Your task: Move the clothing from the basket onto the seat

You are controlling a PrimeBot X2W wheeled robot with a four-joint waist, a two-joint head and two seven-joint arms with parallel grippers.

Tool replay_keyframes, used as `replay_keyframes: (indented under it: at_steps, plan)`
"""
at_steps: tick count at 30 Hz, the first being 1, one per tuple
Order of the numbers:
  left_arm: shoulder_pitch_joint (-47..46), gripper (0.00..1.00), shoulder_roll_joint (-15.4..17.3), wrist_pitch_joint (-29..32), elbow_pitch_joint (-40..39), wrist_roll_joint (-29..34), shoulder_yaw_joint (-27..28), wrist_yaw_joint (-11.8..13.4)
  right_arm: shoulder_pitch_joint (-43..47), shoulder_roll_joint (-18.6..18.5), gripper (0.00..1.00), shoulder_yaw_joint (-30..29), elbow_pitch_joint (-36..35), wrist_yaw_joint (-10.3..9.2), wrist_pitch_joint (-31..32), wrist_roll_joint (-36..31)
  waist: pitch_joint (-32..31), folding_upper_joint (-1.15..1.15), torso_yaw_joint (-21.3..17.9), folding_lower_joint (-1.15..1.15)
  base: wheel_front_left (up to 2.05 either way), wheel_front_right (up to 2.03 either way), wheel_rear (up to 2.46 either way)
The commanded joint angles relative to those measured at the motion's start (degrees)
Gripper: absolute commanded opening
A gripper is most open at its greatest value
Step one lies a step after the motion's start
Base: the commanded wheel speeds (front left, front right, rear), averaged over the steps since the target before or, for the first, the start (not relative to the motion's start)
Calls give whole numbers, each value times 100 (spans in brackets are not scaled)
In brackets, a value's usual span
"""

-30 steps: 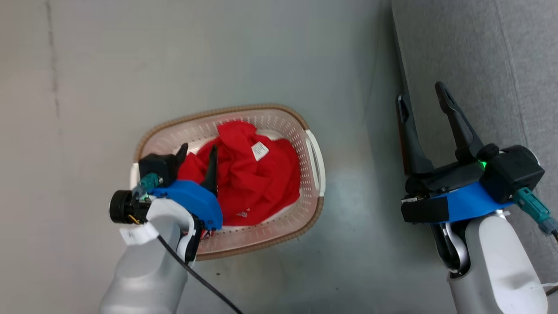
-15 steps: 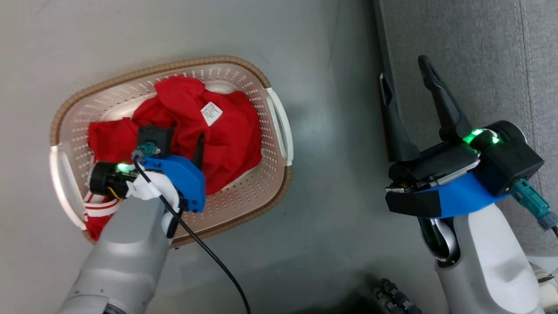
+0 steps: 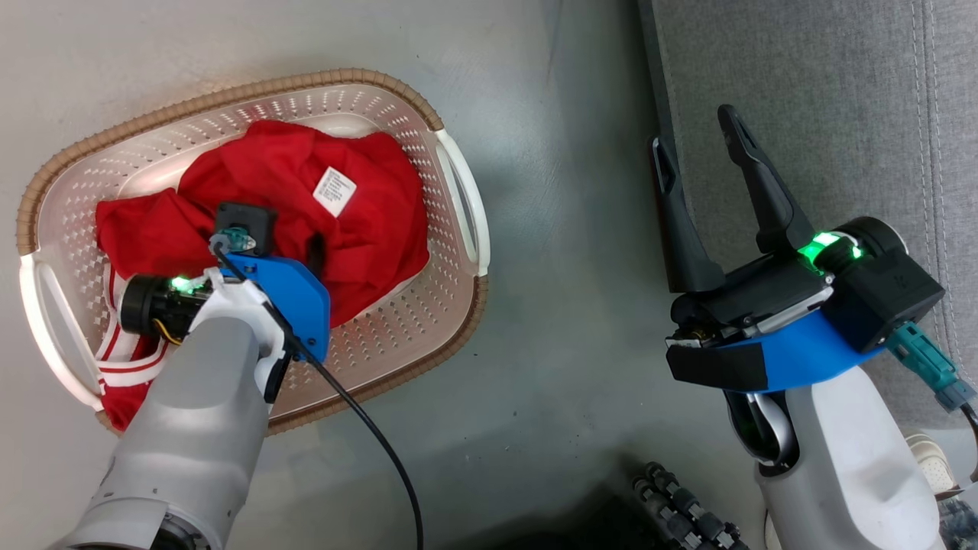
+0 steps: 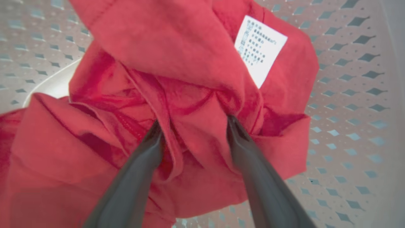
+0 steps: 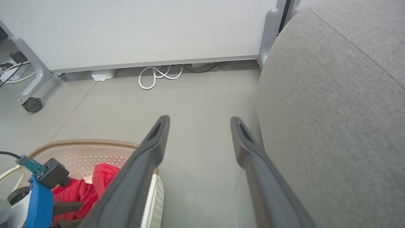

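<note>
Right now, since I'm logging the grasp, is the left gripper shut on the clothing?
No, the left gripper stands open, its fingers pressed apart into the clothing.

The smooth grey floor (image 3: 581, 229) has a dull sheen and carries a soft pale patch of reflected light. A thin dark crack (image 5: 74, 109) runs across it towards a big pale white partition panel (image 5: 142, 28). The panel stands on a grey metal frame with a black caster wheel (image 5: 31, 104) under its left leg. Along the panel's foot lie a small white plug box (image 5: 102, 75) and a loosely coiled white cable (image 5: 158, 76). Dark cables (image 5: 12, 68) trail at the far left. A large grey woven-fabric sofa cushion (image 5: 332, 110) bulks up on the right, near the panel's grey corner post (image 5: 270, 31).
</note>
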Motion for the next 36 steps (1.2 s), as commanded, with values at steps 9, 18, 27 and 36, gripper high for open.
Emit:
replay_keyframes:
  at_steps: [9, 18, 27, 36]
  plan:
    - [-21, 0, -75, 364, 62, -128, -88, -91, -38, -12, 100, -17, -22, 3, -32, 43, -38, 0, 3, -1, 0, 0, 0]
    - [-41, 0, -134, 296, 72, -166, -228, -146, -6, -12, 100, -39, 27, 3, -33, -13, -130, 0, 74, -1, 0, 0, 0]
    - [225, 0, -227, 79, 77, -219, -416, -185, 80, -14, 100, -33, 340, 3, -32, -157, -767, 0, 284, -1, 0, 0, 0]
    - [554, 0, -354, -140, -138, -441, -712, -192, 247, -17, 100, -86, 813, 3, -5, -294, -1896, 0, 581, -1, 0, 0, 0]
